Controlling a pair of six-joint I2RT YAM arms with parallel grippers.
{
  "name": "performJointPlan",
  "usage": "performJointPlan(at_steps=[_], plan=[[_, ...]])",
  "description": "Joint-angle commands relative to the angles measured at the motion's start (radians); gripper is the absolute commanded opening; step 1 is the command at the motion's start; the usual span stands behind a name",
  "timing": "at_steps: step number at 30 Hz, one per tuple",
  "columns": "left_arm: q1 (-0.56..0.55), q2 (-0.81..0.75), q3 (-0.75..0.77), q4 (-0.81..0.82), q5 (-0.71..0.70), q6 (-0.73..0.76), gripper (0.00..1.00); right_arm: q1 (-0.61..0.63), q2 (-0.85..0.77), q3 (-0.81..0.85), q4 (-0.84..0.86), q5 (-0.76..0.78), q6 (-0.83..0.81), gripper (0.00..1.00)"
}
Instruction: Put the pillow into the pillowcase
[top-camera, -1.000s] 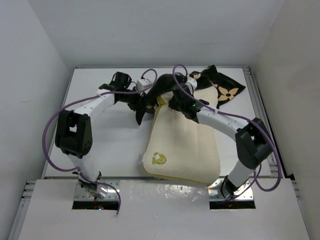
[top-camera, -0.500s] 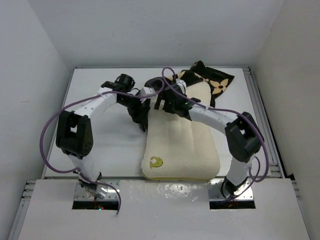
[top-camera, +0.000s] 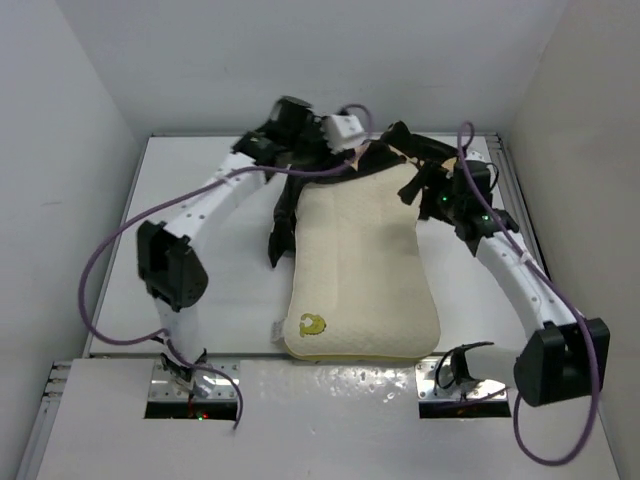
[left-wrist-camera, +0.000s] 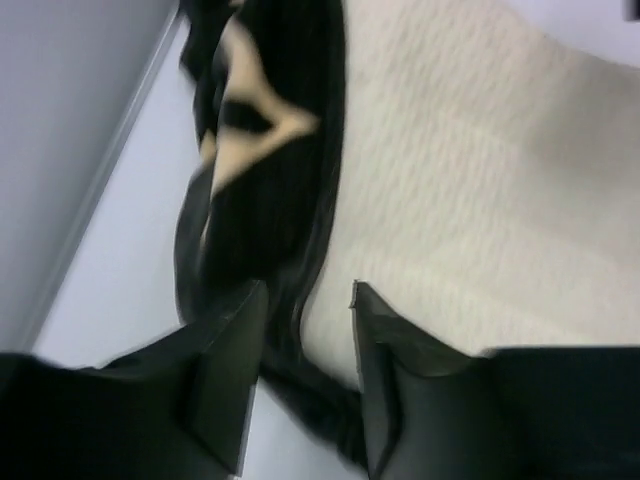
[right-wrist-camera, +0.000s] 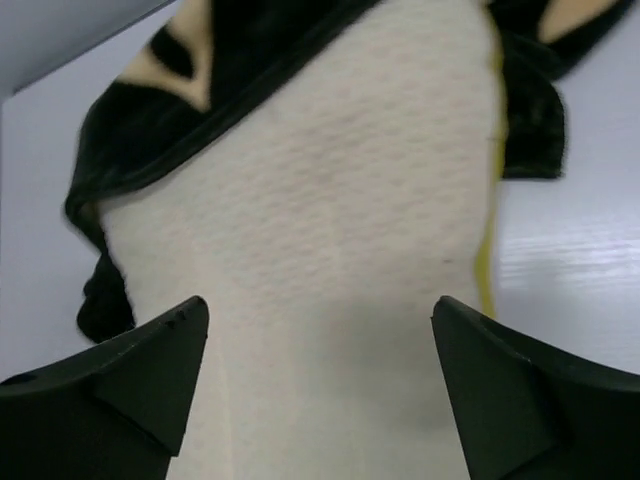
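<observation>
The cream pillow (top-camera: 362, 270) lies flat along the table, its gold emblem (top-camera: 313, 323) near the front left corner. The black pillowcase (top-camera: 283, 210) with tan motifs covers the pillow's far end and trails down its left side. My left gripper (top-camera: 335, 162) hovers at the far left corner. In the left wrist view, the left gripper (left-wrist-camera: 305, 292) has its jaws apart, and the pillowcase (left-wrist-camera: 270, 150) hem and the pillow (left-wrist-camera: 480, 170) edge run between them. My right gripper (right-wrist-camera: 318, 305) is wide open over the pillow (right-wrist-camera: 330, 230), with the pillowcase (right-wrist-camera: 250, 60) rim just beyond it. The same gripper (top-camera: 418, 186) is near the far right corner in the top view.
The white table (top-camera: 210, 260) is walled in by white panels on three sides, with a raised rail (top-camera: 525, 215) along its right edge. The pillow's mustard side band (right-wrist-camera: 487, 270) shows at its right edge. Purple cables (top-camera: 100, 260) loop off both arms.
Both grippers have opened from shut. The left arm reached farther back. The right arm swung out to the right. The pillow now lies straight, with the pillowcase hem around its far end.
</observation>
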Motion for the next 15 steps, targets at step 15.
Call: performJointPlan(at_steps=[15], plan=[[-0.251,0.492,0.217,0.499,-0.704,0.038,0.52,-0.204,0.541,0.055,0.414,-0.294,0.067,0.91]])
